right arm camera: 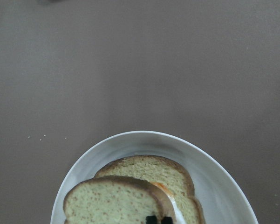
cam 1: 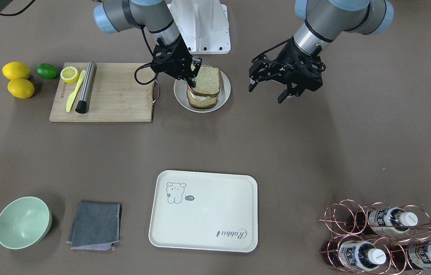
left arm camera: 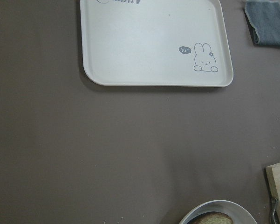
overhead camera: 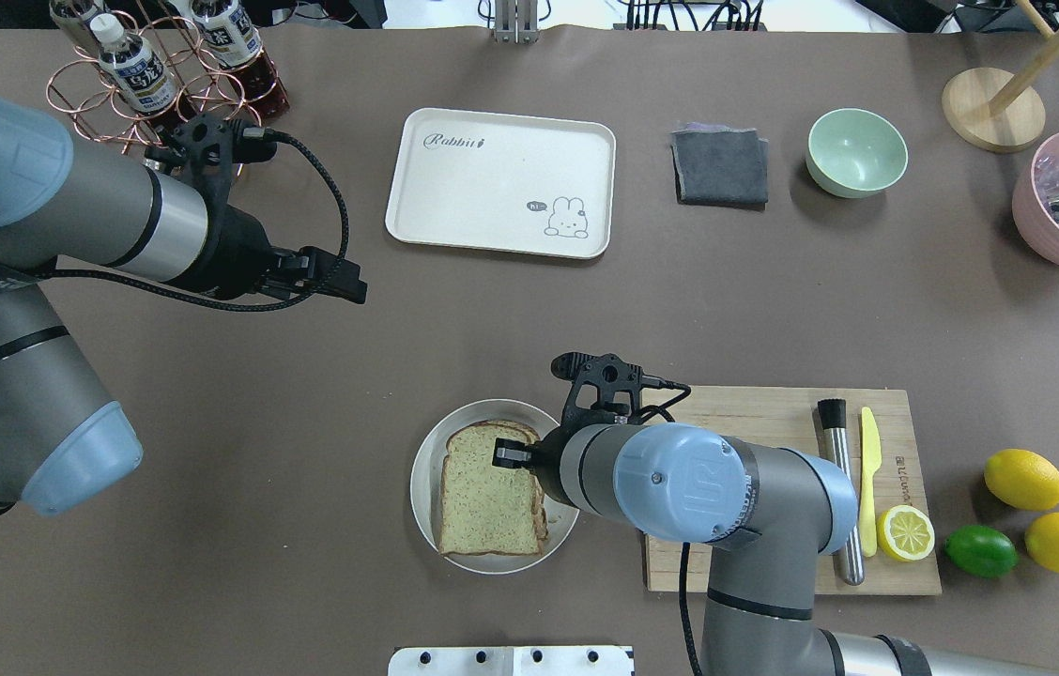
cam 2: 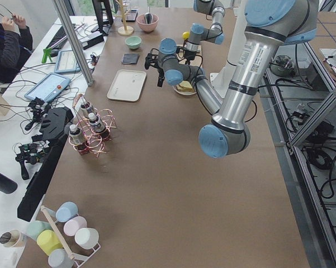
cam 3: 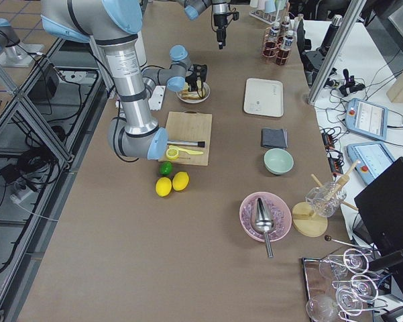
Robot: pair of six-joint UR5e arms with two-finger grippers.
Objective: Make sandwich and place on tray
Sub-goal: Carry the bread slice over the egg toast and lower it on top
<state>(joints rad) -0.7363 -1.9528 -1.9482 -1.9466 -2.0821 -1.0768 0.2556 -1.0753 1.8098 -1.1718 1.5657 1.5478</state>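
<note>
The sandwich [cam 1: 204, 86] sits on a white plate [cam 1: 225, 97] close to the robot's edge of the bench, about midway along it. Its top slice [overhead camera: 484, 488] lies slightly off the lower one.

The right gripper [cam 1: 192, 83] is down at that slice's crust, on the side toward the wooden cutting board [cam 1: 108, 95]. Its tips stand close together, but whether they pinch the bread I cannot tell.

The step looks like settling the top slice. It should lie square over the lower slice, and the gripper should lift straight up so nothing drags.

The left gripper [cam 1: 266, 94] hangs spread and empty, apart from the plate toward the bench's left end. The tray [cam 1: 215, 206] lies bare by the operators' edge, well apart.

The egg [right arm camera: 170, 198] shows only as a white-and-orange sliver. From overhead, the right wrist hides the plate's board side. The left wrist view cuts the plate off at the bottom and shows no fingers.
</note>
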